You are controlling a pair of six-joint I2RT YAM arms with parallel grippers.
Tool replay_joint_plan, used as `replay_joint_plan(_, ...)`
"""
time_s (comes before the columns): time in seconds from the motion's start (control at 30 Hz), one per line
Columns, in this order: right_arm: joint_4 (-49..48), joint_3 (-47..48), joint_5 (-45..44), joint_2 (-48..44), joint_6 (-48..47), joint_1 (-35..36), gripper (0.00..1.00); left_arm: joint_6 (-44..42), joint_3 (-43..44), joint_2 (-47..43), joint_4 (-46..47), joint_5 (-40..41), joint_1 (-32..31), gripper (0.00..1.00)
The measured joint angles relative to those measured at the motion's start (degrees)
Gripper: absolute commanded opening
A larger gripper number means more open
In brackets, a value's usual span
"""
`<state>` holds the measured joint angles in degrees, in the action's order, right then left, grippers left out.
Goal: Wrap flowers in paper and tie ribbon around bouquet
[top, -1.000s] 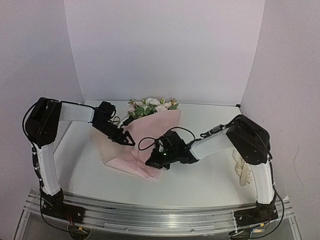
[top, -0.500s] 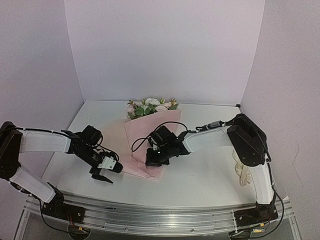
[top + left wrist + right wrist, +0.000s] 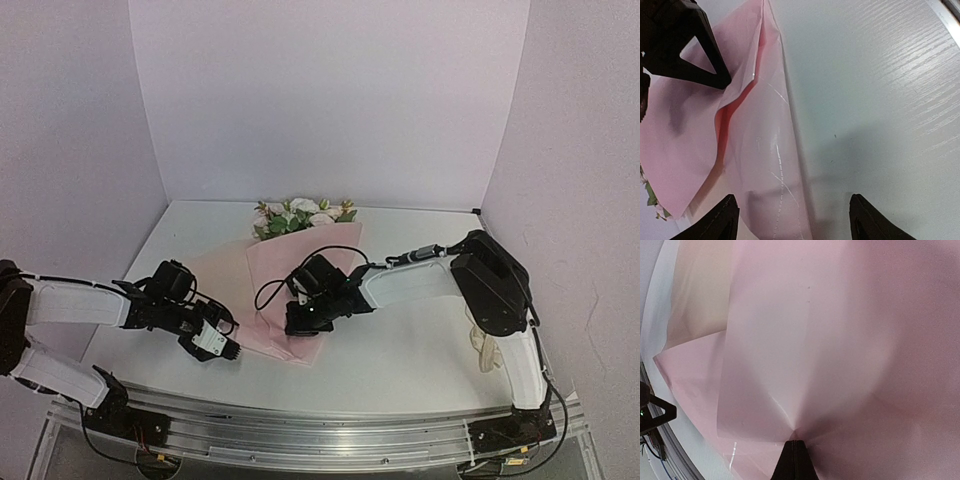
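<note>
Two grippers are at the paper (image 3: 270, 272) on the table (image 3: 400, 350): my left gripper (image 3: 226, 350) hangs open at its 8 o'clock edge, my right gripper (image 3: 295, 322) is closed, tip on the paper. The flowers (image 3: 300, 214) poke out at 12 o'clock.

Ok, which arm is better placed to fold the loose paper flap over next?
Probably left: the left pincer is open beside the paper, at its loose edge; the right pincer is shut on it.
</note>
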<state>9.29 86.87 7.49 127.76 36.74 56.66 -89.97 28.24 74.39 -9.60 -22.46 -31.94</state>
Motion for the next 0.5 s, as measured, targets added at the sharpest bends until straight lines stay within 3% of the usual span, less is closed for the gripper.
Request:
replay_joint_plan(0.17,-0.01,0.0,0.0,0.0,-0.15,0.0,0.0,-1.63,2.06,2.53,-2.76,0.91,-0.04,0.59)
replay_joint_plan(0.37,-0.09,-0.08,0.02,0.0,-0.3,0.0,0.0,-2.99,2.17,6.25,0.67,4.82,0.0,0.48)
replay_joint_plan(0.5,-0.64,-0.41,0.11,0.0,-0.32,0.0,0.0,-4.36,2.0,7.4,3.89,7.59,0.0,0.3)
